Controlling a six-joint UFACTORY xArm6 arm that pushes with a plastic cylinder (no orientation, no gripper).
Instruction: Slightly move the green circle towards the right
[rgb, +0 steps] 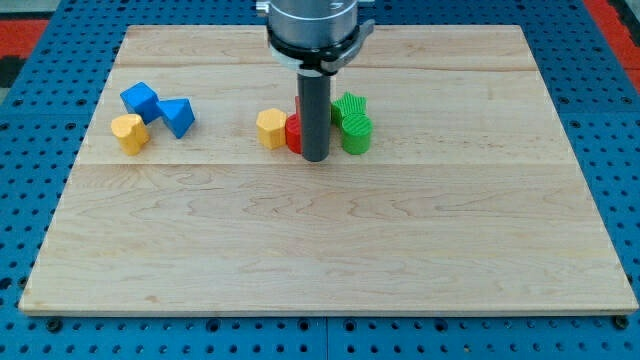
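My tip (315, 158) rests on the pale wooden board (330, 250), just left of the green circle (357, 134); no fingers here.

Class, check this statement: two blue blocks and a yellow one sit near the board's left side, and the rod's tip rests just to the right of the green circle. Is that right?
Not quite. In the camera view my tip rests just to the left of the green circle, between it and the red block. The two blue blocks and the yellow one do sit near the board's left side.
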